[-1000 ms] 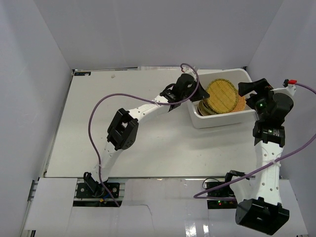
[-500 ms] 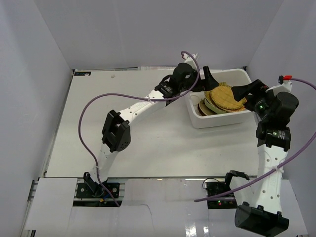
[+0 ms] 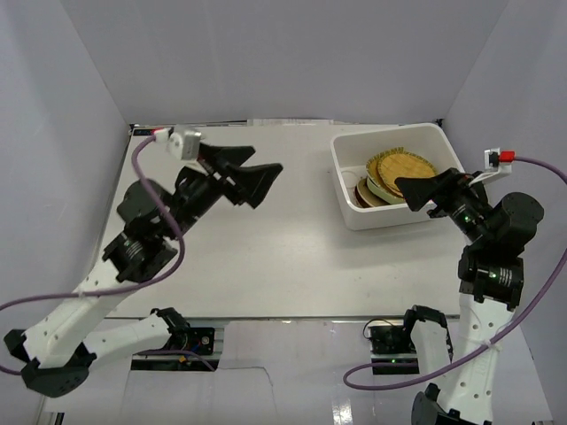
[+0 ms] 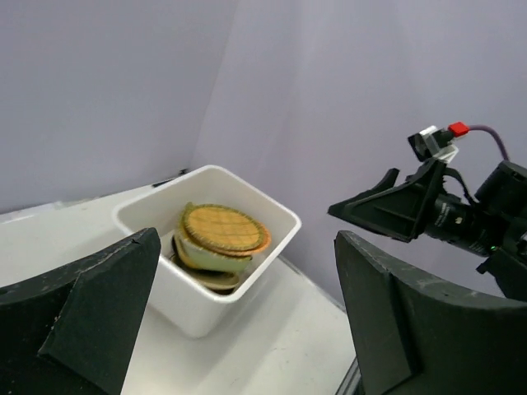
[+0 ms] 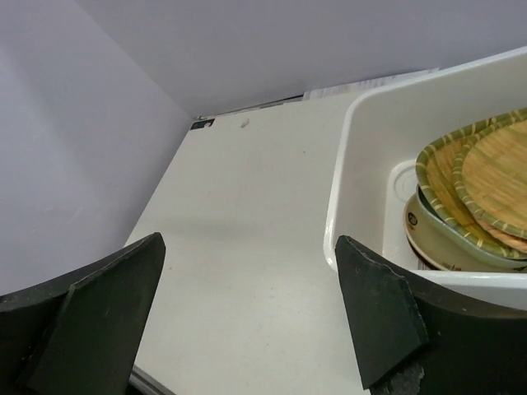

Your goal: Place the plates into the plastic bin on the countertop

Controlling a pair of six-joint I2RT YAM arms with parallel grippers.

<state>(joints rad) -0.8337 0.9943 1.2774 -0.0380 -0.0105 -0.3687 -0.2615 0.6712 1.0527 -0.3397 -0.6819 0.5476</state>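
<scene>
The plates [image 3: 400, 170] lie stacked in the plastic bin [image 3: 337, 177] at the countertop's [image 3: 266, 257] far right; a round woven yellow plate [image 4: 222, 228] is on top, with green-rimmed and cream dishes under it. My left gripper [image 3: 267, 159] hangs open and empty high over the middle of the countertop, well left of the bin [image 4: 280, 216]. My right gripper [image 3: 413, 195] is open and empty too, above the bin's near rim [image 5: 339, 197]. The plates [image 5: 473, 185] show at the right of the right wrist view. Neither gripper touches a plate.
Grey walls [image 3: 62, 133] close in the countertop on the left, back and right. Purple cables [image 3: 155, 221] trail from both arms. The front edge of the countertop [image 3: 266, 317] runs just ahead of the arm bases.
The left gripper opened and let the woven plate drop onto the stack in the bin. It then swung back left and up. The right gripper drew slightly toward the near side.
</scene>
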